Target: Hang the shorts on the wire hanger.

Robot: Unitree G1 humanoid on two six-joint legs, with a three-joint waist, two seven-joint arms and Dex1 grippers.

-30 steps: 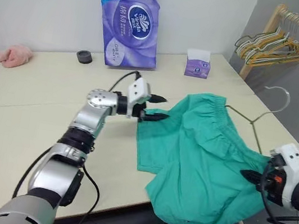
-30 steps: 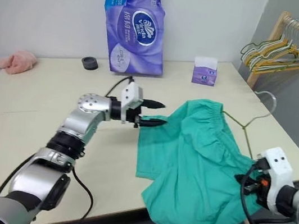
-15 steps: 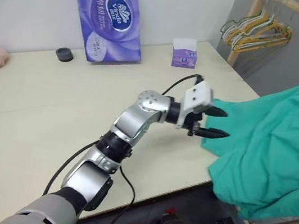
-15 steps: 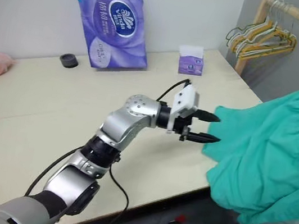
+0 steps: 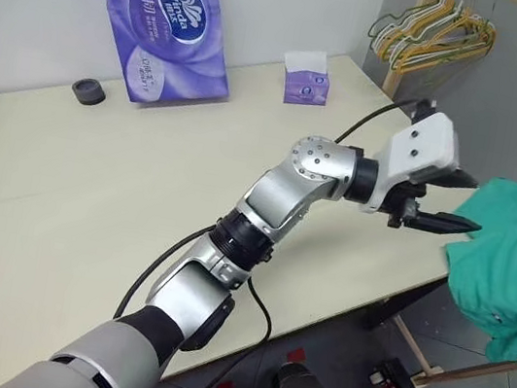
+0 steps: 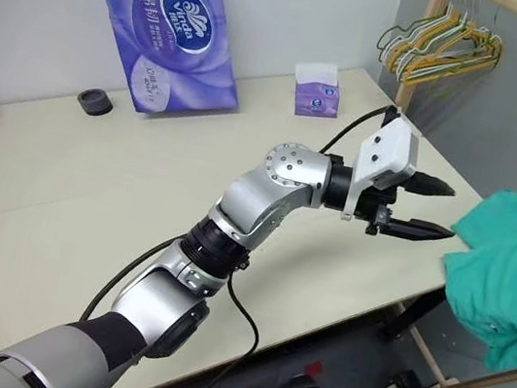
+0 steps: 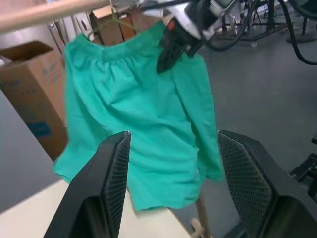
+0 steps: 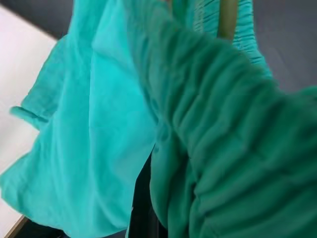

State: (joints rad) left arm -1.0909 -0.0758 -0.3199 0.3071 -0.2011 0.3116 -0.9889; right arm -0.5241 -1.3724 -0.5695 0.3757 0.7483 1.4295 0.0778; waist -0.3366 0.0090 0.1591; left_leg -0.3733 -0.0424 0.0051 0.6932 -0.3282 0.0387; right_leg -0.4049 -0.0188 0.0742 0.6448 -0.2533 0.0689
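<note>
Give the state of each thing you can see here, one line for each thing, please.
Shorts: lifted off the table, hanging past its edge, held at the waistband.
Right gripper: shut on the shorts.
Left gripper: open, holding nothing, pointing at the shorts.
Hangers: hanging on the wooden rail.
Tissue box: upright on the table, tissue sticking out.

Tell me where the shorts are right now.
The shorts hang off the table's right edge, held up by the shut right gripper at the waistband, just past the open left gripper, below the wooden rack.
</note>
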